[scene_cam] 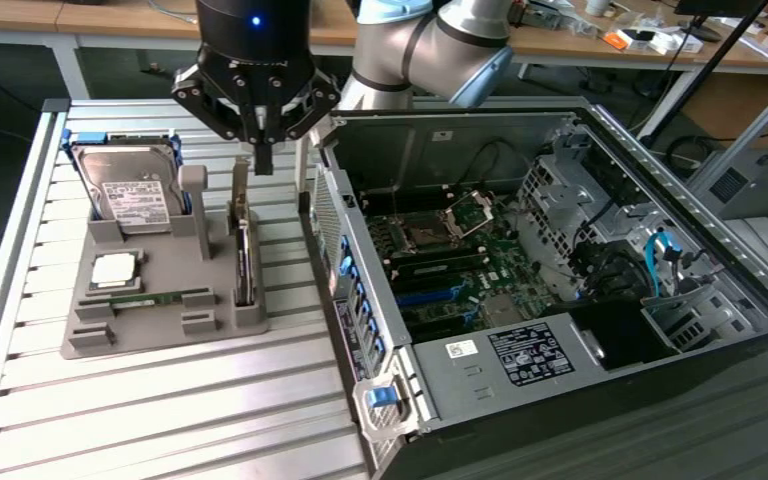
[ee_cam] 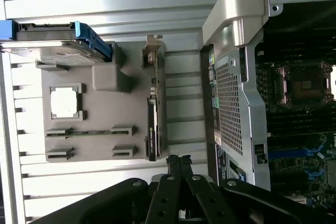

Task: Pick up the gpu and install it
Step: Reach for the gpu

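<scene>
We judge the task to be at its very start: nothing has been picked up and nothing installed. The gpu (scene_cam: 241, 245) stands on its long edge in a slot of the grey holder (scene_cam: 231, 322), which lies on the slatted desk (scene_cam: 157, 420) to the exterior view's left of the open computer case (scene_cam: 704, 250). In the wrist view the gpu (ee_cam: 152, 124) shows as a thin dark strip along the holder (ee_cam: 100, 111), with its silver bracket (ee_cam: 152, 51) at one end.

The gripper (scene_cam: 263, 160) hangs above the holder, close over the bracket end of the gpu. Its fingers are pressed together and hold nothing. In the wrist view the gripper (ee_cam: 178, 162) likewise shows closed and empty. We cannot tell for certain whether the fingertips touch the card, but they look just clear of it.

The other parts sit in their places on the holder: the hard drive (scene_cam: 124, 195), the processor chip (scene_cam: 115, 268) and the memory stick (scene_cam: 157, 297). Inside the case the motherboard (scene_cam: 444, 255) lies bare, and we see no card standing in its slots. So both halves of the job, as we read it, are left: taking hold of the gpu and seating it in the case.
</scene>
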You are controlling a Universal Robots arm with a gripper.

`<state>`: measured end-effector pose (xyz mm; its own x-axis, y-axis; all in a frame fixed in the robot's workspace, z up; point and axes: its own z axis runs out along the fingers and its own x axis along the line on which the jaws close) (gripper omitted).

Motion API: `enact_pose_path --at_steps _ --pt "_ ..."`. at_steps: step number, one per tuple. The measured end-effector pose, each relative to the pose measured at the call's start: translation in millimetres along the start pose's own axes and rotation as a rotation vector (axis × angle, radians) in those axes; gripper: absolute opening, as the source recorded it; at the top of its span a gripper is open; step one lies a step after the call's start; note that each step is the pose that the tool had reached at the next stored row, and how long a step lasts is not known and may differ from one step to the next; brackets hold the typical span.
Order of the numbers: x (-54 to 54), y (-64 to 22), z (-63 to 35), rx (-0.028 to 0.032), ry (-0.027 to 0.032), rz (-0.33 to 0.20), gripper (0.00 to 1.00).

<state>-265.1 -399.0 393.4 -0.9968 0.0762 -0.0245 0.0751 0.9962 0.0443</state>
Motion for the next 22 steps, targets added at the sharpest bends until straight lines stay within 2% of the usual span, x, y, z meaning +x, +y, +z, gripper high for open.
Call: enact_pose_path --at_steps 22 --pt "15.7 -1.3 -0.4 0.0000 0.0000 0.000 0.11"
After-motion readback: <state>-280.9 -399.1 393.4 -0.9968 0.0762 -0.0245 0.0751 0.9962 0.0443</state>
